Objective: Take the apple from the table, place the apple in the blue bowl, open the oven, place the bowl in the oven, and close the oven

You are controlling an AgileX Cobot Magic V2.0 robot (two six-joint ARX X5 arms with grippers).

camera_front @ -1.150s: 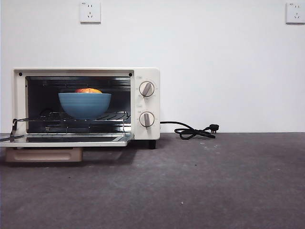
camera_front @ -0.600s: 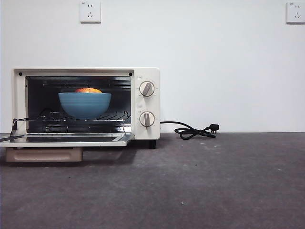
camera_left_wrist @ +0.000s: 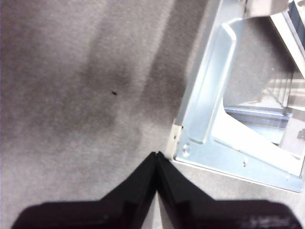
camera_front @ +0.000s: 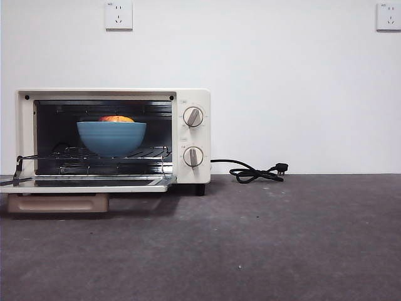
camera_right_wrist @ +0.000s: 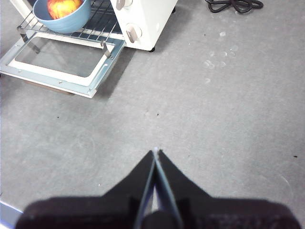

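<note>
White wall stands behind the oven (camera_front: 113, 135); the blue bowl (camera_front: 111, 138) with the apple (camera_front: 116, 118) sits inside; its stiff door (camera_left_wrist: 224, 119) lies flat beside the pinched-together left gripper (camera_left_wrist: 157, 155); lift it by the edge; the right gripper (camera_right_wrist: 155, 151), also pinched together, hangs over the table (camera_right_wrist: 214, 119).

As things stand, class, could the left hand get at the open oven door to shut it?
Probably yes. The left hand, shut and empty, hangs above the table right beside a corner of the oven door, which lies folded down. Nothing shows between them.
</note>
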